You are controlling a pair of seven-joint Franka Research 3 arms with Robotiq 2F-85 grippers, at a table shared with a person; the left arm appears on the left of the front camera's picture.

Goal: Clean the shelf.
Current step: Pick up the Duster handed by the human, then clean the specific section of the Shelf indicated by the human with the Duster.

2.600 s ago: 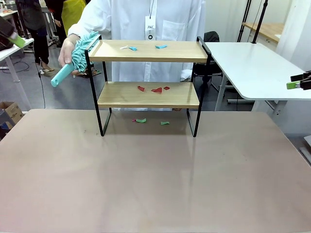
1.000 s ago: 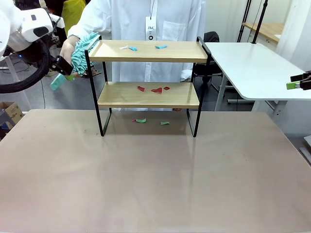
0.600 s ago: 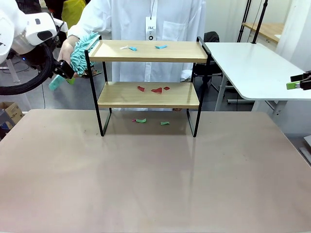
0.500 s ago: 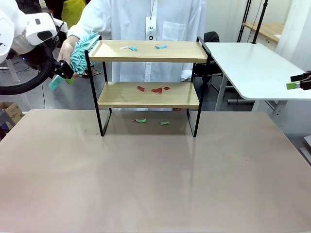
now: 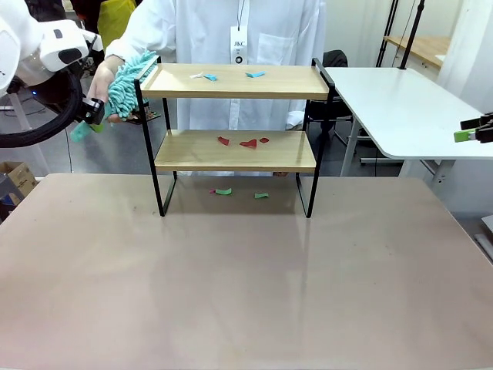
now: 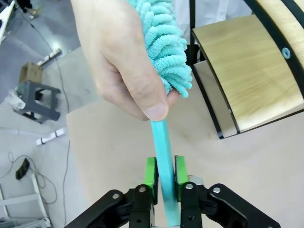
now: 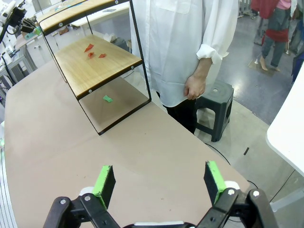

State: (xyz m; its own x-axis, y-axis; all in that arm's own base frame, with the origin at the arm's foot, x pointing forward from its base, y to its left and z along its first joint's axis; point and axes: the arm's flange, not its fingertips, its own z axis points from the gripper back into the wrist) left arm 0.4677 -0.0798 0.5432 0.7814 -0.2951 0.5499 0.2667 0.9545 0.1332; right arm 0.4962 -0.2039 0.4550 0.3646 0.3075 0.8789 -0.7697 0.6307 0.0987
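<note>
The turquoise plastic duster handle (image 6: 160,137) was clamped in the left gripper (image 6: 165,171) while held by a person's hand (image 6: 121,61). Grip was to be verified before pulling away toward the black-framed wooden shelf (image 5: 293,81), positioned nearby.

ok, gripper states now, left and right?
Left gripper: closed on the duster handle; person's hand holds it too.
Right gripper: open, empty.

A two-tier shelf (image 5: 308,154) is shown standing on a wide tan table (image 5: 246,293), toward its far edge. Blue scraps (image 5: 255,74) and a white scrap (image 5: 196,75) are seen on the upper board (image 5: 300,81), red scraps (image 5: 248,142) on the lower board (image 5: 189,151), and green scraps (image 5: 223,191) on the table beneath the shelf.
</note>
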